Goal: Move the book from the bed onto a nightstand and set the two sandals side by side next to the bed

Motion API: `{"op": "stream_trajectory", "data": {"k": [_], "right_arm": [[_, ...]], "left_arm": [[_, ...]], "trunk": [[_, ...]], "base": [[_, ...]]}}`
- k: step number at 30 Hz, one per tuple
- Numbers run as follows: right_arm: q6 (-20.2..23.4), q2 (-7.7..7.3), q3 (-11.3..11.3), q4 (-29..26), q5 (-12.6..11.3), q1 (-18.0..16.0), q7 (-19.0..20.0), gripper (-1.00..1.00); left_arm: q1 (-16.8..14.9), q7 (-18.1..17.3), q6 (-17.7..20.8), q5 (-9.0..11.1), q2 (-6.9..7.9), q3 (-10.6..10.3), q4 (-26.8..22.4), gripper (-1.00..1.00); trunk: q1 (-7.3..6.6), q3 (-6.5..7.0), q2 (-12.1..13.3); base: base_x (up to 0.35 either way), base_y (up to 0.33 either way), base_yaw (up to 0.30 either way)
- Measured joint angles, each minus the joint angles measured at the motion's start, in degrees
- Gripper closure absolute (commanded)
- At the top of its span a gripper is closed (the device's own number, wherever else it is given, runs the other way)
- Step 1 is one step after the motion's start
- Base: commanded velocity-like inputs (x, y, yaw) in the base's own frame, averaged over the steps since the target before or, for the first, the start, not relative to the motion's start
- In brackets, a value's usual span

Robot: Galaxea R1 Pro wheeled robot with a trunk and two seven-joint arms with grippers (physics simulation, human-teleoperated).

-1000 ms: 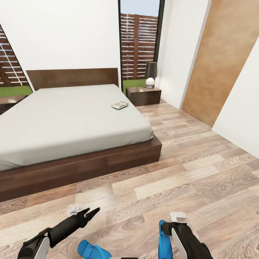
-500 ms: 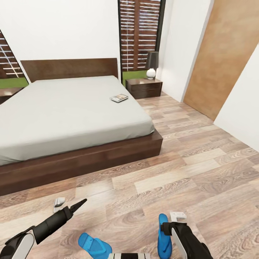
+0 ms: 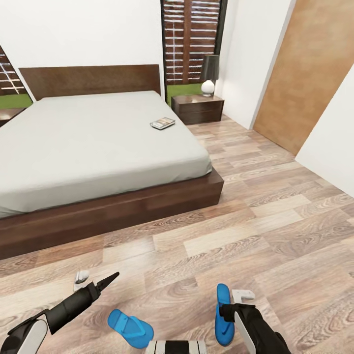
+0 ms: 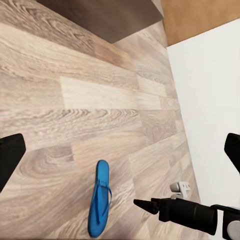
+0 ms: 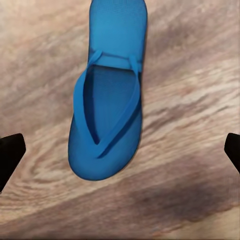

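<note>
Two bright blue sandals lie on the wood floor close in front of me: one [image 3: 130, 328] near my left gripper [image 3: 109, 280], the other [image 3: 223, 314] under my right gripper [image 3: 228, 312]. In the right wrist view the sandal [image 5: 107, 110] lies straight below the open right gripper [image 5: 120, 155], untouched. My left gripper [image 4: 120, 155] is open above bare floor, with that same sandal [image 4: 100, 200] ahead of it. The book [image 3: 162, 123] rests near the far right edge of the bed [image 3: 88, 142]. A nightstand [image 3: 199, 108] stands beyond the bed's right side.
A black-shaded lamp [image 3: 209, 73] stands on the nightstand by the tall window [image 3: 191, 44]. A brown wood panel [image 3: 305, 73] and white wall close the right side. Open plank floor [image 3: 255, 211] runs between the bed's foot and that wall.
The head view has tilted down, so the bed sits higher in the picture and more of both sandals shows. My left arm sank toward the lower left, then held still.
</note>
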Motion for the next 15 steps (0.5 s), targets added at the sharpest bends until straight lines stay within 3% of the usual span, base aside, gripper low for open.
{"op": "stream_trajectory", "data": {"k": [15], "right_arm": [[-0.03,0.00,0.00,0.00,0.00,-0.02,0.05,-1.00]], "left_arm": [[0.00,0.00,-0.13,-0.31,-0.08,-0.16,0.01,-1.00]], "trunk": [[0.39,-3.33,-0.20]], "base": [[0.000,0.000,0.000]]}}
